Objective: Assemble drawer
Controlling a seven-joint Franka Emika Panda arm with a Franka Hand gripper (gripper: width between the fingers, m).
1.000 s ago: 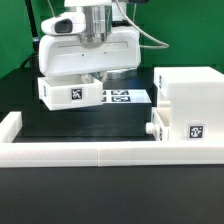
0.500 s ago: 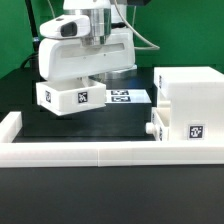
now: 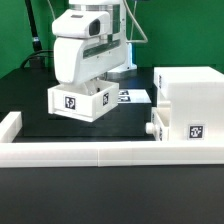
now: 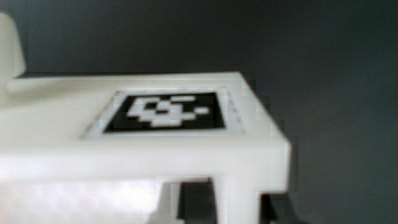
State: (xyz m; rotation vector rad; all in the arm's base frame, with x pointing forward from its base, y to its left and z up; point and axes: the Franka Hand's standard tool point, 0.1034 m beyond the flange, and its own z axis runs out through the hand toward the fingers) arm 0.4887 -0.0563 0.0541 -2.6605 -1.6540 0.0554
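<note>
My gripper (image 3: 92, 84) is shut on a small white drawer tray (image 3: 82, 103) and holds it above the black table, turned at an angle, with its tag facing the camera. In the wrist view the tray's wall and tag (image 4: 169, 110) fill the picture, and the gripper (image 4: 231, 200) pinches the wall between two dark fingers. The large boxy housing (image 3: 190, 88) stands at the exterior view's right. A second small tray (image 3: 185, 130) with a tag sits low in the housing's left side.
The marker board (image 3: 136, 97) lies flat on the table behind the held tray. A long low white border wall (image 3: 100, 152) runs along the front and turns up at the exterior view's left end (image 3: 10, 128).
The gripper has turned with the tray and carried it toward the exterior view's right and a little lower. The tray's tagged face now points more to the front. The housing has not moved.
</note>
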